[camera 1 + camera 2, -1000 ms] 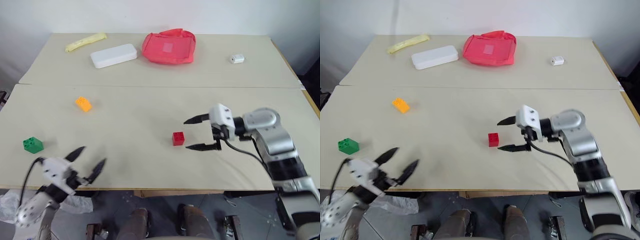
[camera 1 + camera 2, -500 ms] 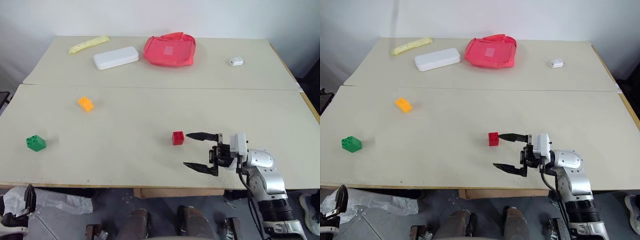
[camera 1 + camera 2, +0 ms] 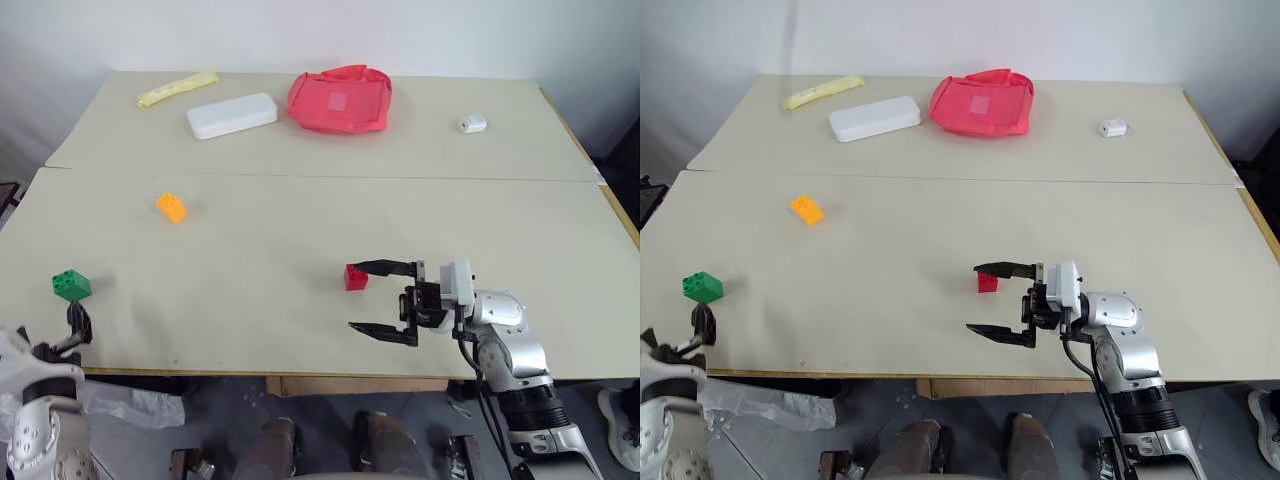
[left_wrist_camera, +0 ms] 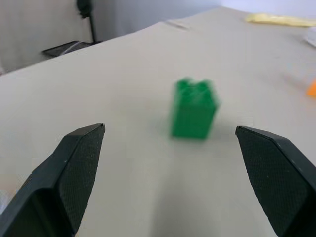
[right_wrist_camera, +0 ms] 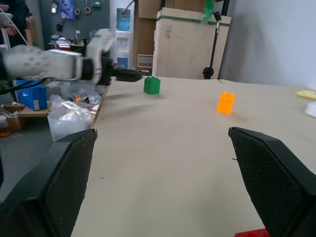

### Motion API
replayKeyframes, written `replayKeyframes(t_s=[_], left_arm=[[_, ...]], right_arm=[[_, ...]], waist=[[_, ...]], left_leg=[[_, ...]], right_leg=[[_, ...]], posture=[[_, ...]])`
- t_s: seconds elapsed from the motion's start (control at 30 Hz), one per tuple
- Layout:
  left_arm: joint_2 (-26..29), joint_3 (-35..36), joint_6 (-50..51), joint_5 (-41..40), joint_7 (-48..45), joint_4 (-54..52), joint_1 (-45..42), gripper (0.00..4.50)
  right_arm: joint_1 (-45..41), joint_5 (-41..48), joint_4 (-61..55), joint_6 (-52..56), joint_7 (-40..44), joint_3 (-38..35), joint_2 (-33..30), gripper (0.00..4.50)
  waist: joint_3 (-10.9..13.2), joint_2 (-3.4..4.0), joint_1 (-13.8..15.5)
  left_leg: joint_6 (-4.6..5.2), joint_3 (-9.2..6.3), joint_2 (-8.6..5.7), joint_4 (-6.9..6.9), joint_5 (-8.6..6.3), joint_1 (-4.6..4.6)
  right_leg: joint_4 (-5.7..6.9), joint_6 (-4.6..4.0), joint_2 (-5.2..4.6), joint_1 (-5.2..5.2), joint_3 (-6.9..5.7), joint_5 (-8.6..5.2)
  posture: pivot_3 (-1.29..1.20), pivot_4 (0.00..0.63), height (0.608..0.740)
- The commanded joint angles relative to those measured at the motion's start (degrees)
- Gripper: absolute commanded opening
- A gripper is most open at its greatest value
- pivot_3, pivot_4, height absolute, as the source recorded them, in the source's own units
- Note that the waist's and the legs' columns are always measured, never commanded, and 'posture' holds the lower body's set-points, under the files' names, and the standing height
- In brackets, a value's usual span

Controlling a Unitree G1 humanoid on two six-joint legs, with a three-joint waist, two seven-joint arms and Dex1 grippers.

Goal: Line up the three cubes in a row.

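Studded green cube (image 3: 71, 285), orange cube (image 3: 171, 207) and red cube (image 3: 356, 277) lie scattered on the beige surface (image 3: 250, 250). The orange cube sits beyond the green one and the red cube well apart from it; a white wall stands behind. Both the left tool (image 4: 168, 173) and the right tool (image 3: 383, 298) gape apart, empty.

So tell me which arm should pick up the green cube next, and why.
Left, probably. The left pincer is open and aimed at the green cube, which stands between its fingers' line of approach. The right pincer is across the table by the red cube.
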Motion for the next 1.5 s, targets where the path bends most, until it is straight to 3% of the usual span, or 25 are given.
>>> replayKeyframes(t_s=[0.03,0.2,0.23,0.3,0.57,0.73,0.83,0.93,1.03,1.13,1.23,1.5], left_arm=[[2.47,0.00,4.33,1.50,2.45,-0.48,-2.31,4.50],[4.97,0.96,5.78,2.58,2.82,5.08,-6.98,4.50],[5.46,0.36,5.65,2.14,1.50,6.48,-8.12,4.32],[6.59,-0.90,5.82,2.54,-0.19,9.18,-9.90,3.91],[8.85,-1.65,2.99,5.19,-2.94,13.98,-12.54,1.47],[10.28,1.12,-3.60,-1.32,-15.43,13.41,-12.19,1.48],[17.44,-1.03,-0.84,-12.84,-39.02,8.73,-11.54,1.48],[25.77,-8.83,3.17,-15.61,-55.00,6.98,-13.45,1.48],[30.63,-22.65,2.53,-10.07,-67.54,12.05,-23.10,1.48],[28.79,-34.95,-5.72,-1.10,-77.71,22.06,-33.96,1.48],[23.21,-42.48,-13.93,5.93,-82.67,35.70,-43.31,1.48],[13.07,-46.80,-29.64,14.41,-88.32,63.02,-57.39,1.48]], right_arm=[[0.24,0.96,-3.14,0.79,-0.82,0.29,-0.34,4.48],[0.73,0.59,-4.20,1.21,-2.49,0.07,-0.42,4.48],[0.90,0.46,-4.37,1.28,-2.92,0.05,-0.47,4.50],[1.24,0.26,-4.67,1.02,-3.49,0.04,-0.52,4.50],[2.40,-0.25,-5.67,0.69,-5.06,0.28,-0.75,4.50],[3.60,-0.78,-6.72,0.27,-6.56,-0.61,-1.57,4.50],[4.91,-0.78,-8.02,0.38,-8.30,-2.86,-3.39,4.50],[6.70,-0.05,-9.36,0.83,-9.59,-5.63,-5.79,4.50],[9.47,0.15,-9.91,0.32,-10.47,-9.16,-8.45,4.50],[12.36,-0.20,-10.79,-0.49,-11.43,-11.29,-9.86,4.50],[15.08,-0.41,-13.10,-0.63,-13.25,-12.34,-9.85,4.50],[22.44,-1.11,-20.36,-0.23,-18.94,-13.30,-9.19,4.50]], waist=[[0.00,0.00,-0.07],[0.00,-0.01,0.02],[0.00,-0.01,0.09],[-0.01,-0.02,0.16],[-0.01,-0.03,0.07],[-0.01,-0.03,0.08],[0.01,-0.07,0.14],[0.02,0.02,0.40],[0.06,0.33,0.51],[0.03,0.41,0.29],[0.03,0.40,-0.25],[0.21,0.09,-0.67]], left_leg=[[-0.01,0.00,0.00,0.00,0.00,-0.04],[-0.05,0.00,0.00,0.00,0.03,-0.07],[-0.07,0.00,0.00,0.00,0.04,-0.07],[-0.08,0.01,0.00,0.00,0.05,-0.08],[-0.07,0.00,-0.03,0.00,0.06,-0.10],[-0.08,0.02,-0.01,0.00,0.06,-0.13],[-0.09,0.01,0.00,0.01,0.06,-0.18],[-0.08,-0.06,-0.03,0.02,0.07,-0.20],[0.03,-0.15,-0.20,0.01,0.12,-0.06],[0.06,-0.14,-0.26,-0.02,0.13,-0.02],[0.03,0.02,-0.20,-0.09,0.15,-0.10],[0.17,0.65,-0.17,0.01,0.23,-0.25]], right_leg=[[0.02,0.00,0.01,-0.06,0.00,0.00],[0.02,-0.01,0.03,-0.11,-0.01,0.00],[0.03,-0.01,0.03,-0.11,0.00,0.00],[0.02,-0.01,0.03,-0.13,-0.01,-0.01],[0.06,-0.01,0.01,-0.15,-0.01,0.00],[0.05,-0.01,0.00,-0.19,0.00,0.00],[0.02,-0.02,-0.02,-0.21,-0.02,-0.01],[-0.11,-0.08,-0.12,-0.17,-0.06,-0.04],[-0.16,-0.07,-0.19,0.05,-0.06,-0.03],[-0.10,-0.04,-0.10,0.05,-0.04,-0.02],[0.07,-0.02,0.22,-0.09,-0.09,-0.01],[0.54,0.06,0.30,-0.60,-0.09,0.01]], posture=[[0.00,0.150,0.740],[0.00,0.150,0.740],[0.00,0.150,0.740],[0.00,0.150,0.740],[0.00,0.150,0.740],[0.00,0.150,0.740],[0.00,0.150,0.740],[0.00,0.150,0.740],[0.00,0.150,0.740],[0.00,0.150,0.740],[0.00,0.150,0.740],[0.00,0.150,0.740]])
